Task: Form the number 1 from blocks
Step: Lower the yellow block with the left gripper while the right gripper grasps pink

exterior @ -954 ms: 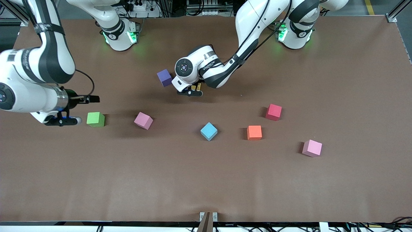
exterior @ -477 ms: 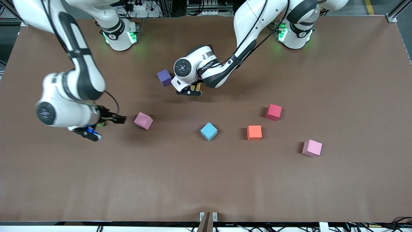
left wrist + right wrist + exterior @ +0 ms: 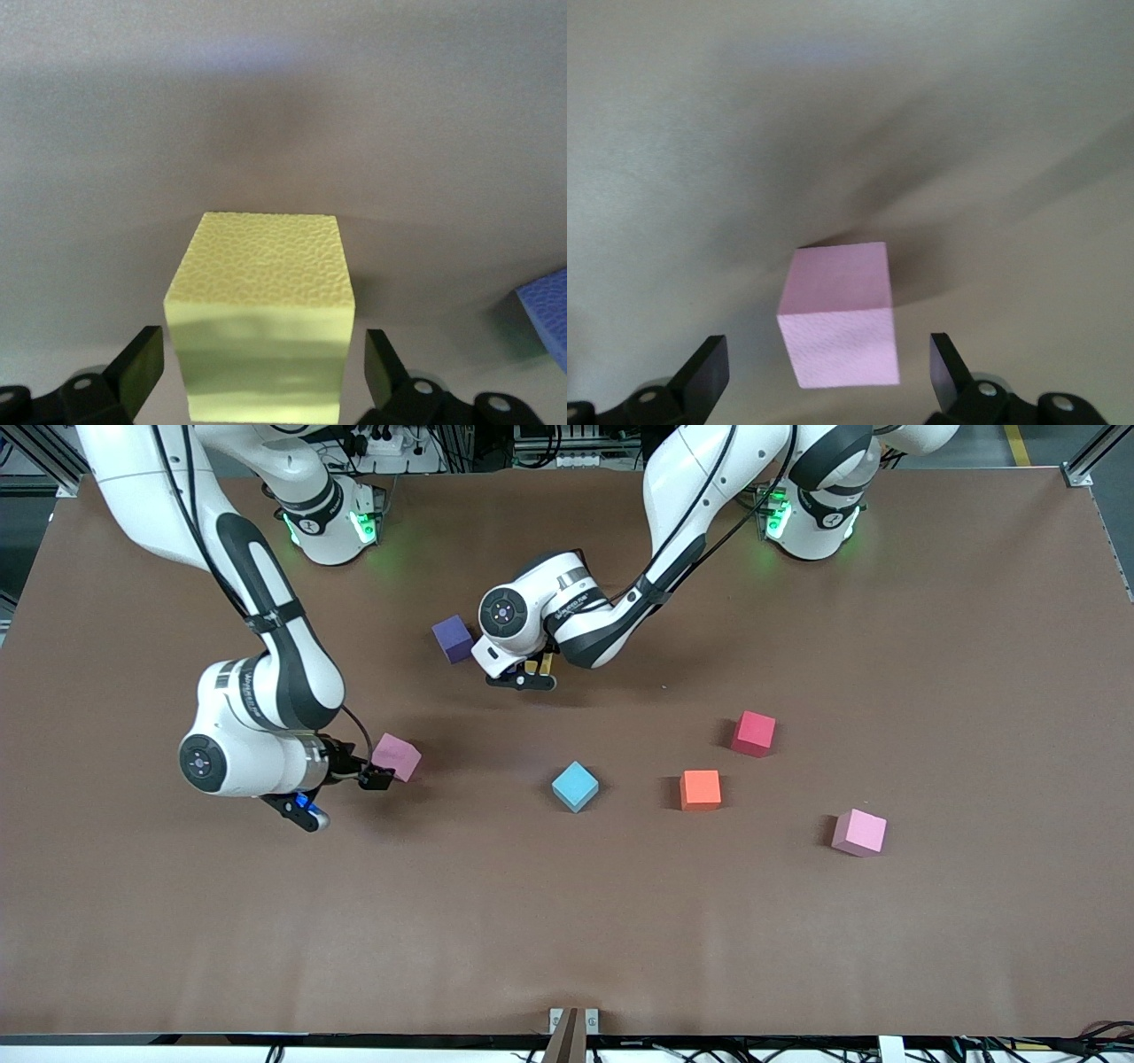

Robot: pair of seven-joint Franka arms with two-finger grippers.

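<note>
Around yellow block [image 3: 261, 314], open left gripper [image 3: 264, 372]

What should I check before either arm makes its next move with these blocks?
1. Left gripper open, with a gap on each side of the yellow block: ok.
2. Yellow block sitting flat on the table, apart from the purple block: ok.
3. Right gripper open wide enough for a block: ok.
4. Pink block toward the right arm's end centred ahead of the right gripper: ok, though it sits slightly turned and is not yet between the fingers.
5. Right gripper low enough to close on the pink block: not yet.
</note>
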